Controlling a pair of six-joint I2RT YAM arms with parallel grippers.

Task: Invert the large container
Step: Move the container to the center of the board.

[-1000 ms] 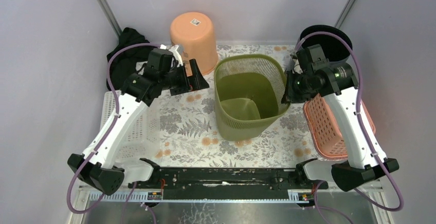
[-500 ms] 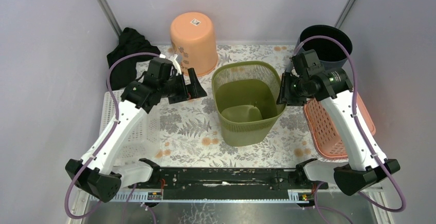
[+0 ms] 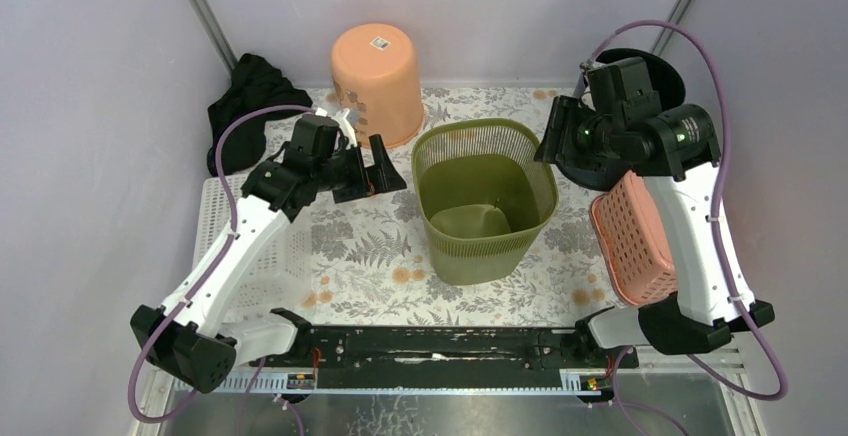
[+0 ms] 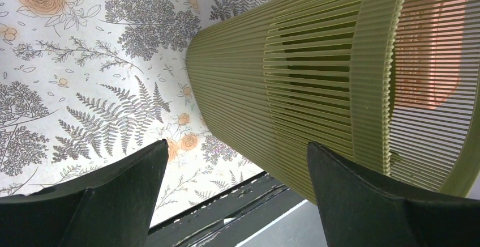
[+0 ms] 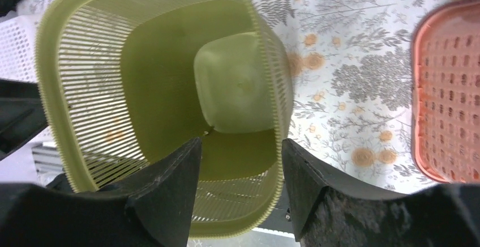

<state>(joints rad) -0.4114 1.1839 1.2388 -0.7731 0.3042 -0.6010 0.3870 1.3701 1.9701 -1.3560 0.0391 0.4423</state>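
Green slatted bin (image 3: 485, 201) stands upright, mouth up, approx. centre of the floral cloth (image 3: 365, 246). It is empty inside, base flat on the cloth, not tipped.

L gripper (image 3: 385, 161) sits just left of the bin's back-left corner, at rim height. Jaws spread wide, nothing between them, clear of the bin wall. In the L wrist view the bin's side (image 4: 294, 88) fills the right half and the fern print (image 4: 85, 60) shows on the left. Both fingers are low in frame, and the gripper (image 4: 236, 145) has air only in its gap.

R gripper (image 3: 552, 141) hangs by the bin's back-right corner, above rim level, w/ jaws parted and holding nothing. The R wrist view looks straight down into the bin (image 5: 170, 77), gripper (image 5: 240, 140) over its near wall, fingers not on the rim as far as can be told.

Other items:
- Orange bucket (image 3: 378, 81) upside down at the back, behind the bin.
- Black rag (image 3: 245, 106) at back left.
- Black tub (image 3: 660, 68) at back right, partly hidden by the R arm.
- Pink basket (image 3: 635, 246) at the right edge.
- White tray (image 3: 215, 211) at the left edge, under the L arm.
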